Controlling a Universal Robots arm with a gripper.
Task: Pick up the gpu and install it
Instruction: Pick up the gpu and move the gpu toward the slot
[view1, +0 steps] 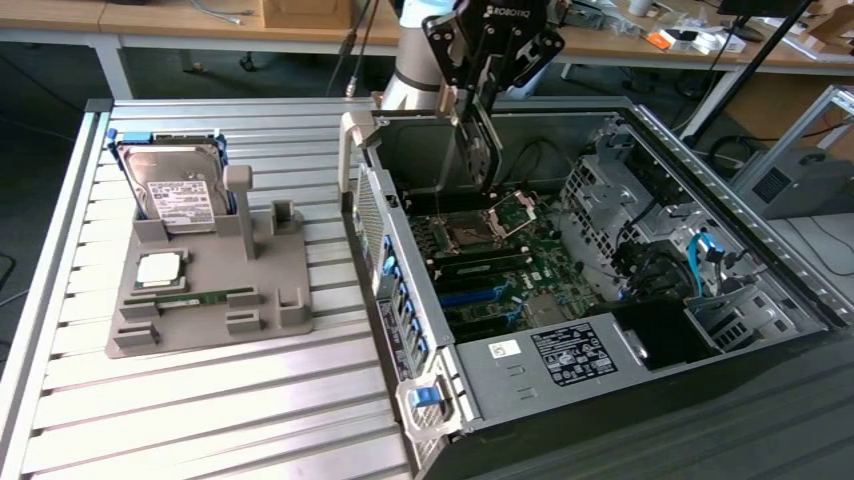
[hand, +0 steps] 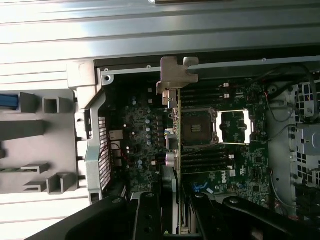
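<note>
Grip: jaws of the gripper were clamped on the gpu, one finger on each flat face, pinching the card by one end.
Card position: up in the air, hanging inside the mouth of the open computer case, clear of the board beneath.
Long axis: and look at that, it ran roughly level from the jaws, towards the case's far wall, so the wrist view caught the card edge-on as a thin line.
Bracket: silver end bracket was at the far end from the jaws, near the jaws' height, close to the case's rear wall.
Beneath: motherboard lay flat on the case floor, with the CPU socket just beside the card's line.
Slots: blue slots sat apart from the card's tip, nearer the camera in the exterior view; by my reading the card hung over the socket end of the board.
Off to the side: grey holder at the exterior view's left carried the hard drive, well apart from the gripper.
</note>
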